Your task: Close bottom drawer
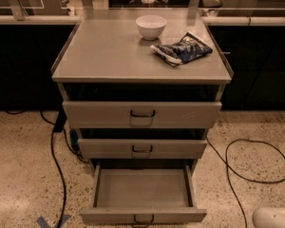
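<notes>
The bottom drawer (142,194) of the grey-beige cabinet (109,56) is pulled far out. Its shallow tray is empty, and its low front with a small dark wire handle (143,219) sits at the frame's bottom edge. The middle drawer (142,148) stands slightly out and the top drawer (142,114) a little further out. My gripper is out of view. Only a white rounded part of my arm (273,217) shows in the bottom right corner, to the right of the open drawer and apart from it.
A white bowl (150,26) and a dark blue snack bag (181,49) lie on the cabinet top. Black cables run over the speckled floor on the left (54,160) and loop on the right (256,160). Blue tape (51,221) marks the floor. Dark counters stand behind.
</notes>
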